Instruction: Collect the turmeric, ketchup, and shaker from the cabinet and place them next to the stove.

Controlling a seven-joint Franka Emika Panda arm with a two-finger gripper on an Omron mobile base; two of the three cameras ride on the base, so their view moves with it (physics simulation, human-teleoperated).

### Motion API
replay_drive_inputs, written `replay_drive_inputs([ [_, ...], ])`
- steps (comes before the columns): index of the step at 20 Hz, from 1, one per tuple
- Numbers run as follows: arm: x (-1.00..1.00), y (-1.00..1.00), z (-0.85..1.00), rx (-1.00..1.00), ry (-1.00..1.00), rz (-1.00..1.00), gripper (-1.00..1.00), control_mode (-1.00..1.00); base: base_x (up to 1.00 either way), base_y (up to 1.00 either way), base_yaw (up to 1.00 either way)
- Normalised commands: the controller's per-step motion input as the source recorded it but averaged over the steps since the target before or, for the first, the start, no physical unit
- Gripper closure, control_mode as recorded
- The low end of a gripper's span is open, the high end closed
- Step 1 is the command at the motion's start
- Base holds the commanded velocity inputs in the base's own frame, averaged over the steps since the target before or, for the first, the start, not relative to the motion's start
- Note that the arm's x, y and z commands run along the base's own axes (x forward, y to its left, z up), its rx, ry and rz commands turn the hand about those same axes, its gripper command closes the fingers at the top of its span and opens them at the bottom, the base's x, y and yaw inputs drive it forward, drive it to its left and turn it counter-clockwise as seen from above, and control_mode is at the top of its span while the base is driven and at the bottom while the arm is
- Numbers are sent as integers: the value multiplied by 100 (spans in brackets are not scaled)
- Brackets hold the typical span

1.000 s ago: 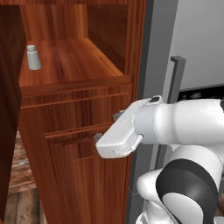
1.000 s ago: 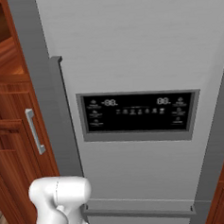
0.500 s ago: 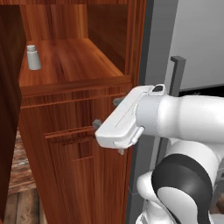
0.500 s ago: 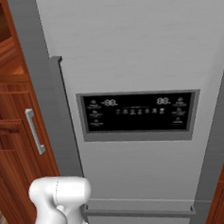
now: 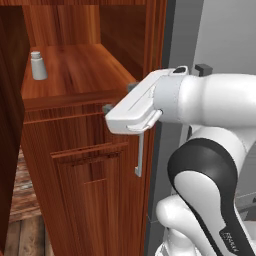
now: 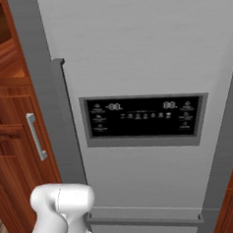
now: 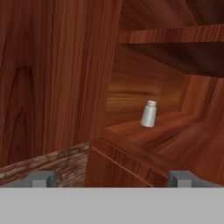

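Note:
The shaker (image 5: pixel 36 65), small and pale grey-white, stands upright at the left of the cabinet's (image 5: pixel 85 165) shelf niche. My gripper (image 5: pixel 119 96) is open and holds nothing. It hovers at the front right edge of that shelf, pointing into the niche, well short of the shaker. In the hand view the shaker (image 7: pixel 148 113) stands ahead and slightly right on the wooden shelf, far beyond the open gripper (image 7: pixel 111 178). The turmeric, the ketchup and the stove are out of view.
The cabinet's left side wall (image 7: pixel 57 78) rises close by, and an upper shelf (image 7: pixel 175 35) caps the niche. A long grey bar handle (image 5: pixel 140 155) hangs below my hand. A grey fridge (image 6: pixel 134 53) with a dark display panel (image 6: pixel 143 119) stands right of the cabinet (image 6: pixel 13 160).
My hand has risen from in front of the lower cabinet door to the level of the shelf edge. The jaws have stayed open and the shaker has not moved.

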Motion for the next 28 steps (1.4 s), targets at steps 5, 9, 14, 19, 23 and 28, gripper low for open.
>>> replay_drive_inputs([
  [5,2,0,1,0,0,-1,-100,-100,0,0,0],
  [9,3,0,0,0,0,0,-100,-100,0,0,0],
  [14,15,-1,0,0,0,0,-100,-100,0,0,0],
  [19,14,-3,0,0,0,0,-100,-100,0,0,0],
  [23,20,-1,0,0,0,0,-100,-100,0,0,0],
  [28,21,0,0,0,0,-1,-100,-100,0,0,0],
])
